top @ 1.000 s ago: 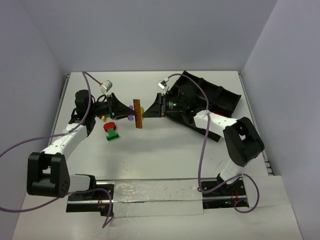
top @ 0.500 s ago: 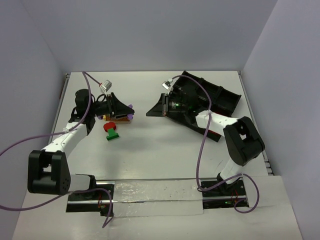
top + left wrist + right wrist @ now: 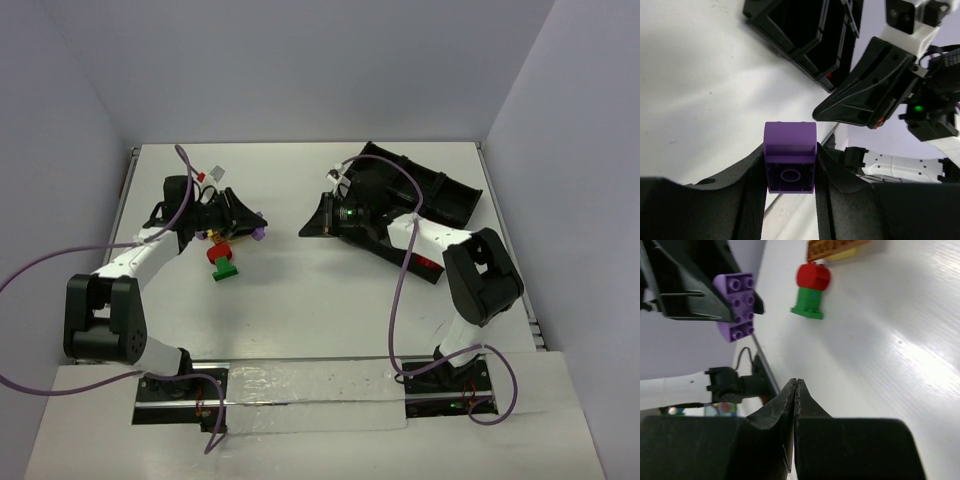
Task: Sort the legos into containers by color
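Note:
My left gripper [image 3: 250, 228] [image 3: 790, 167] is shut on a purple lego [image 3: 790, 150] [image 3: 259, 231], which it holds a little above the table. The purple lego [image 3: 737, 305] also shows in the right wrist view, studs towards the camera. A red lego stacked on a green one [image 3: 223, 263] [image 3: 810, 287] stands on the table just below it. A brown plate on a yellow piece [image 3: 836, 247] lies beyond that stack. My right gripper [image 3: 304, 230] [image 3: 796, 385] is shut and empty, out in front of the black tray of containers [image 3: 440, 195] [image 3: 805, 30].
The tray sits askew at the back right, its near wall under my right arm. White walls close the table [image 3: 320, 300] off at the back and both sides. Purple cables loop over both arms.
The right gripper has shut and drawn back towards the tray. The left arm has come down with the purple lego. The brown plate no longer hangs between the two grippers.

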Tool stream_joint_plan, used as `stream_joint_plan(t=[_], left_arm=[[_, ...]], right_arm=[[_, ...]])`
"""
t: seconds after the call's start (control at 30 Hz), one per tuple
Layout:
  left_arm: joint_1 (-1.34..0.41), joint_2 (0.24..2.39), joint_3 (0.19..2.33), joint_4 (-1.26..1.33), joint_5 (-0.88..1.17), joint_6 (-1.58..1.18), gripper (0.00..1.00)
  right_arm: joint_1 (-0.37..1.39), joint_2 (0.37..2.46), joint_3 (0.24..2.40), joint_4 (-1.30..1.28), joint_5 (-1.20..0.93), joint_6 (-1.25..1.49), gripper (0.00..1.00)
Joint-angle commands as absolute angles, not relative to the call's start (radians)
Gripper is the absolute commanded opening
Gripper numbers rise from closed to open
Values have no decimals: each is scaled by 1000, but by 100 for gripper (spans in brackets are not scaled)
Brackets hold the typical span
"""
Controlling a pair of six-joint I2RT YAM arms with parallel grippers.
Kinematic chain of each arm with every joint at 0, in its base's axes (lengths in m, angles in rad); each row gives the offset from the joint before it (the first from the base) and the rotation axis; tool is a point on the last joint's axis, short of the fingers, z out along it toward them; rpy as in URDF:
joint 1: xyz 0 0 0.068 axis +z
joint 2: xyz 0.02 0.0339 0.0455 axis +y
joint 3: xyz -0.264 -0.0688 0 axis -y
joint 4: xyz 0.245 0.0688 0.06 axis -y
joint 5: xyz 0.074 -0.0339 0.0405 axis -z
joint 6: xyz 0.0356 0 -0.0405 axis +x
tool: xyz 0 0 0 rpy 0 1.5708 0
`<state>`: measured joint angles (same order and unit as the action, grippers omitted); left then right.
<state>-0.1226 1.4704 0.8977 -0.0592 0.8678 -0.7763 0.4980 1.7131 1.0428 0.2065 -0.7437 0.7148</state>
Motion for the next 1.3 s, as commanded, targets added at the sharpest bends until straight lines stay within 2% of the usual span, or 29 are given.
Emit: stream_joint_plan(t=[0.0,0.13,0.33,0.6,0.73,0.9,1.17,1.27], left_arm=[[-118,1461,945,-139,793,-710,0],[-142,1483,982,-262,620,-634,0],[-271,1530,1058,-388,357,-611,0],[-476,1661,1171,-462,40,-713,0],[-549,1739,1231,-519,-129,-802,0],[-642,1841,1297,-526,-184,-904,0],[-676,1943,1333,-557,-237,-997,0],[-681,1955,1326,-550,-235,-1010,7]], right_arm=[[505,1645,1136,-21,-589,545,7],[506,1597,1183,-183,-417,477,23],[504,1490,1178,-315,-179,441,49],[503,1346,1144,-391,22,446,61],[502,1301,1115,-404,73,446,63],[502,1256,1091,-422,102,457,63],[502,1201,1033,-415,119,494,64],[502,1186,1017,-411,114,504,64]])
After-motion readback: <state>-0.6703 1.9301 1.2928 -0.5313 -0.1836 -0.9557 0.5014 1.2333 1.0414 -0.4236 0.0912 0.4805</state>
